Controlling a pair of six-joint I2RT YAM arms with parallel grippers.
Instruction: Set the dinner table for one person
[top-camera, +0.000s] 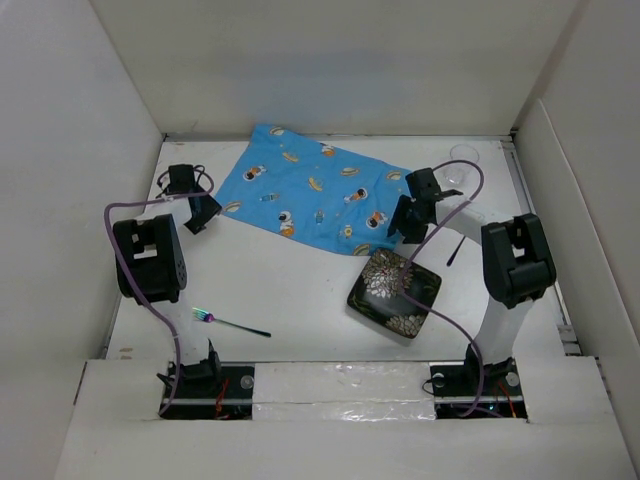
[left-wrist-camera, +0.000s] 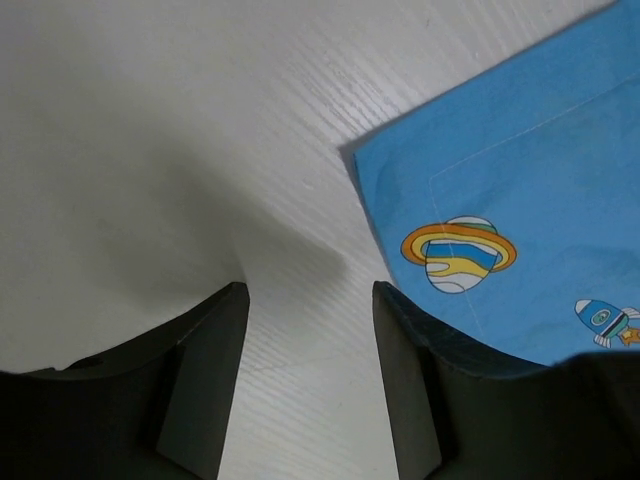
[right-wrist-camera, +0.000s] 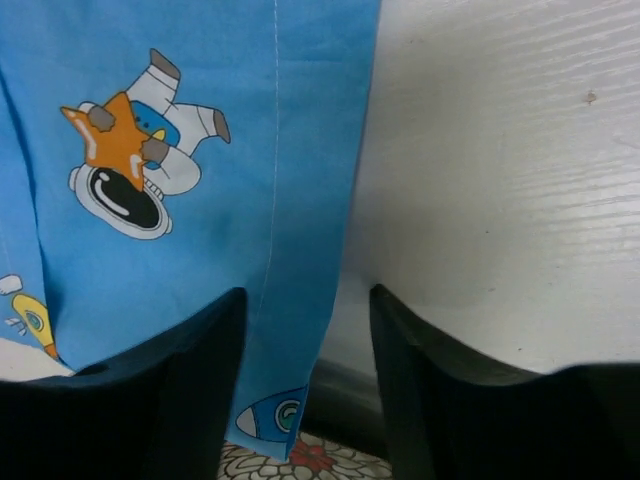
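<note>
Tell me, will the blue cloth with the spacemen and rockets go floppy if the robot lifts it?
Probably floppy: the blue printed cloth lies thin and flat against the white table, so a lifted corner would likely droop. It looks light: its stitched edge is very thin.

You're working in a robotics lab test cell, not a home: the matte white worktop (top-camera: 290, 290) is boxed in by plain white panels (top-camera: 330, 60), the left arm (top-camera: 150, 260) and right arm (top-camera: 515, 260) are bolted at its near edge, and purple cables (top-camera: 483, 180) loop off them.
</note>
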